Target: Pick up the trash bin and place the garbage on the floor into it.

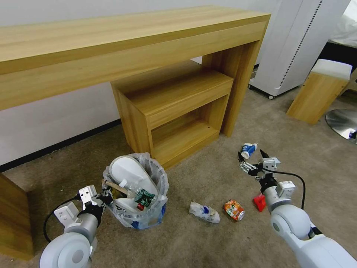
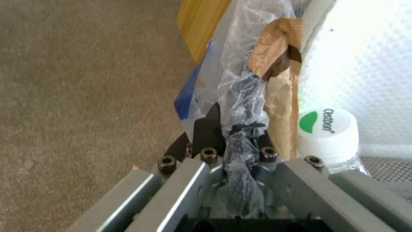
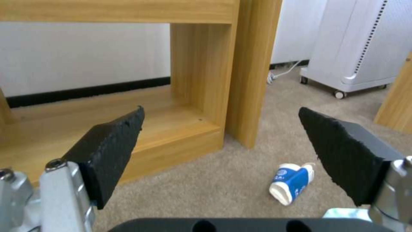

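- I am pinching the rim of the trash bin [image 1: 138,193] with my left gripper [image 1: 105,196], its jaws pressed on the crinkly liner and bin edge so the bin travels with me.
- The bin is already carrying a white slipper [image 1: 131,175], a wooden stick [image 1: 117,187] and a clear bottle [image 2: 329,137].
- My right gripper [image 1: 252,162] is hovering with its jaws spread wide, well short of the blue-white cup [image 3: 292,183] lying on its side on the floor [image 1: 208,245].
- A crumpled tissue [image 1: 204,212], a crushed orange can [image 1: 234,210] and a red wrapper [image 1: 259,202] are waiting on the carpet between the bin and my right arm.
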